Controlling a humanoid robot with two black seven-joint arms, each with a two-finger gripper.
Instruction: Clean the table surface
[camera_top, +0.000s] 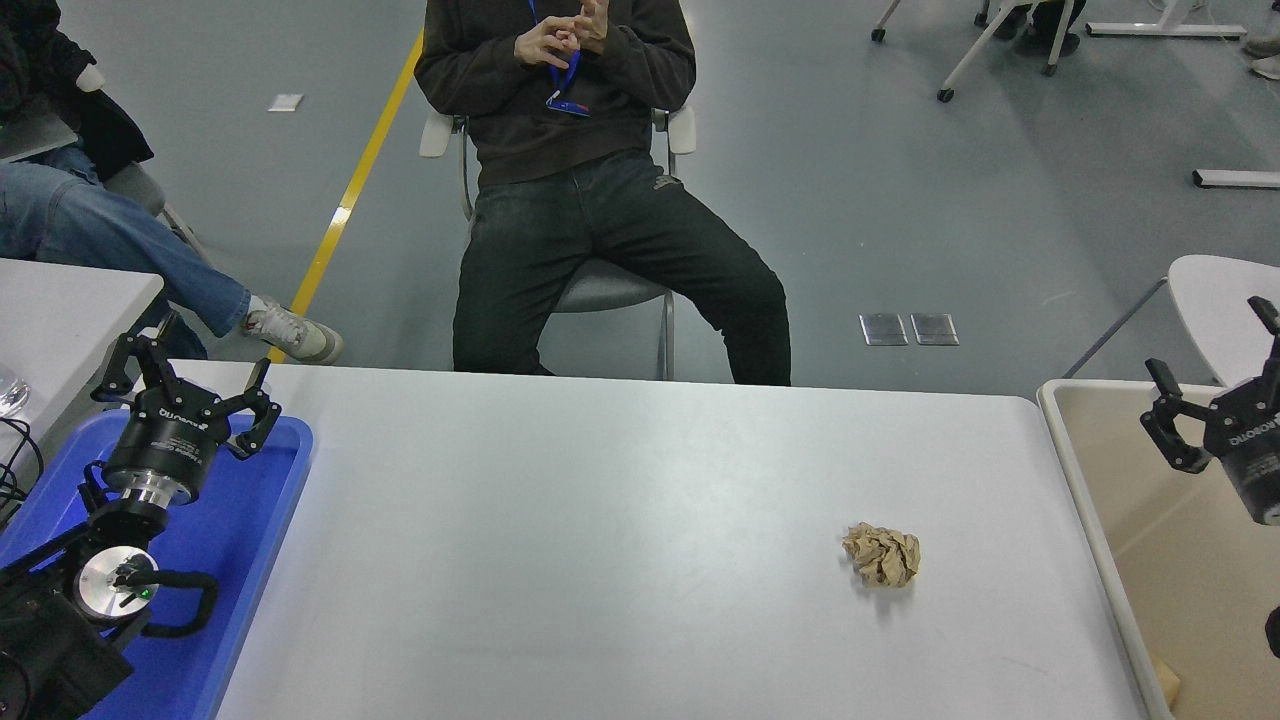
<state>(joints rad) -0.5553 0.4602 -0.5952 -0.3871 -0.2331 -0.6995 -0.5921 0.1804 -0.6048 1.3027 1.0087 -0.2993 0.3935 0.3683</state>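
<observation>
My right claw (1215, 410) hangs above the beige bin (1090, 470) at the right end of the surface (600, 520), its fingers spread wide and holding nothing. My left claw (185, 385) sits parked over the blue tray (250, 540) at the far left, fingers also splayed open and empty.

The one thing spoiling the white tabletop is a crumpled ball of brown paper (881, 556), lying on the right half, nearer my edge than the far edge, well apart from the tray and a short way in from the bin's near wall. Nothing else lies on the surface around it, so the approach is free from any side.

As I judge it, the step in hand is the reach: bring my right claw leftward off the bin and down over the wad. To do this well I should come from above, centre the spread fingers on the ball, and lower until the tips are almost on the surface before closing. Paper this crumpled is light and springy; a sideways nudge would likely roll it away, and a shallow pinch may catch only a loose fold. A close across the fattest part should hold it firmly enough.

A person (570, 180) sits on a chair beyond the far edge, hands clasped at the chest, well clear of my path.
</observation>
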